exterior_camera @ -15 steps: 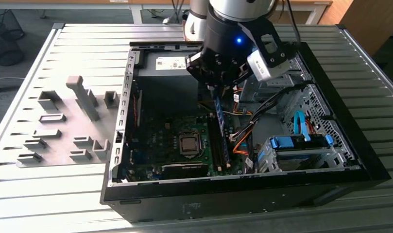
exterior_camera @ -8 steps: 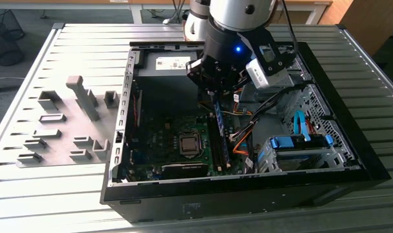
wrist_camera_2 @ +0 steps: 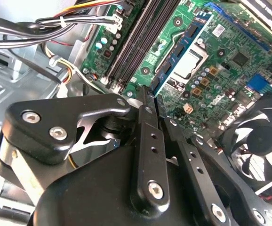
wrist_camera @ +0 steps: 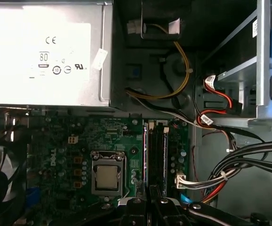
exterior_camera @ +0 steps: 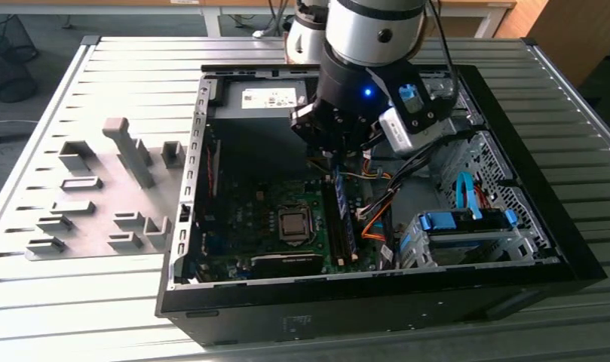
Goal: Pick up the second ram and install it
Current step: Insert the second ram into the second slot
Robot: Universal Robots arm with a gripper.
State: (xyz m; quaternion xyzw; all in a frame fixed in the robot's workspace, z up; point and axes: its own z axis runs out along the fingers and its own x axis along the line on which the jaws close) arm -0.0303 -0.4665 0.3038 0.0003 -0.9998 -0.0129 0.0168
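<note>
while the arm hangs over the open computer case (exterior_camera: 546,249) on the slatted counter (exterior_camera: 43,302), i read the scene from the big parts down. the case lies on its side with the motherboard (exterior_camera: 254,226) facing up, the power supply (wrist_camera: 42,52) at the far end and the blue drive-bay clips (exterior_camera: 455,222) toward the exterior view's right. grey fixture blocks (exterior_camera: 133,151) sit on the counter outside the case, toward the exterior view's left. down the board run the long memory slots (wrist_camera: 156,150), their length pointing toward the power supply. the gripper (wrist_camera_2: 151,106) is low inside the case, directly over those slots. its fingers (wrist_camera_2: 145,127) look drawn close together, but i cannot tell whether anything thin is pinched between them. a stick with a blue edge (wrist_camera_2: 178,59) stands seated beside the processor socket (wrist_camera: 107,178). in the exterior view a dark strip lies along the slots below the gripper; i judge the second ram (exterior_camera: 343,226) is there, its long axis lined up with the slots.
</note>
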